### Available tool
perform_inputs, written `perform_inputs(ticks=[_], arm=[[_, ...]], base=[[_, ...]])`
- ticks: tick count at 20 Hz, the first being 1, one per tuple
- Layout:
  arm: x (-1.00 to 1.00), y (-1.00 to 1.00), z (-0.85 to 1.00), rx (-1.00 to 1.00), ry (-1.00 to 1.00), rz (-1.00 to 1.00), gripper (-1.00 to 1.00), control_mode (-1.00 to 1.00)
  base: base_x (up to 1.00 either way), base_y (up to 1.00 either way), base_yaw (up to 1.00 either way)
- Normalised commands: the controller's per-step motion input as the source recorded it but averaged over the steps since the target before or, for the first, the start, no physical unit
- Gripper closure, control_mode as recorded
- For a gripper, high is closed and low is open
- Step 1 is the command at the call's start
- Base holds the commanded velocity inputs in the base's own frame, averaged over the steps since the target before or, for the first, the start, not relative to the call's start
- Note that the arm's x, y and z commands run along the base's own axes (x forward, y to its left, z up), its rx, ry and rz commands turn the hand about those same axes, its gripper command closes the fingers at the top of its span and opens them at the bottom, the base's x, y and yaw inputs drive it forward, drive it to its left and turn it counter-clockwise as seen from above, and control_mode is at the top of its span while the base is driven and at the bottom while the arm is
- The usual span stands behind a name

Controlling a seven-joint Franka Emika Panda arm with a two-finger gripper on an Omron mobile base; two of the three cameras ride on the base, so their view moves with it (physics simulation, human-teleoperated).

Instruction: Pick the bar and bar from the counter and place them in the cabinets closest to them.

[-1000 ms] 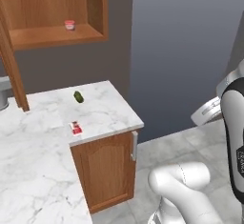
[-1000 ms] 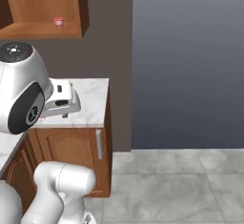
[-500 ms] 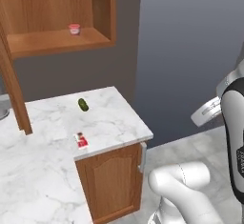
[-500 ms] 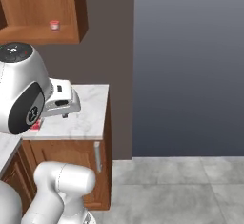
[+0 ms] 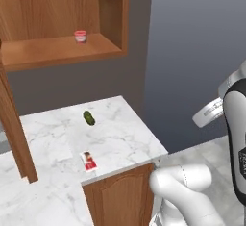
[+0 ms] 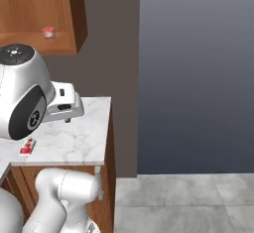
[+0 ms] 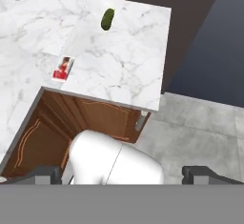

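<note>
**A:** Where does your gripper (image 7: 122,173) stand?

**B:** Its jaws are spread wide with nothing between them. It hangs well above the floor, off the counter's (image 7: 124,66) near corner, looking down.

**A:** And the bar?

**B:** The white bar with the red patch (image 7: 63,69) lies flat near the counter's front edge; you can see it in the left base view (image 5: 88,160) too. The green oval (image 7: 107,18) sits farther back. The wall cabinet (image 5: 67,52) above holds a small red jar (image 5: 80,36).

**A:** So which step are you on?

**B:** I'd say the approach. Next, bring the hand over the bar, lower it, and close across the bar's narrow width.
</note>
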Motion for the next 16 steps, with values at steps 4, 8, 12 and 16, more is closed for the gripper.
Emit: perform_inputs(ticks=[4,8,12,16], arm=[[0.0,0.0,0.0,0.0,0.0,0.0,-1.0,1.0],[0.0,0.0,0.0,0.0,0.0,0.0,-1.0,1.0],[0.0,0.0,0.0,0.0,0.0,0.0,-1.0,1.0],[0.0,0.0,0.0,0.0,0.0,0.0,-1.0,1.0]], base=[[0.48,0.32,-0.05],[0.07,0.06,-0.01],[0.0,0.0,0.0],[0.0,0.0,0.0]])
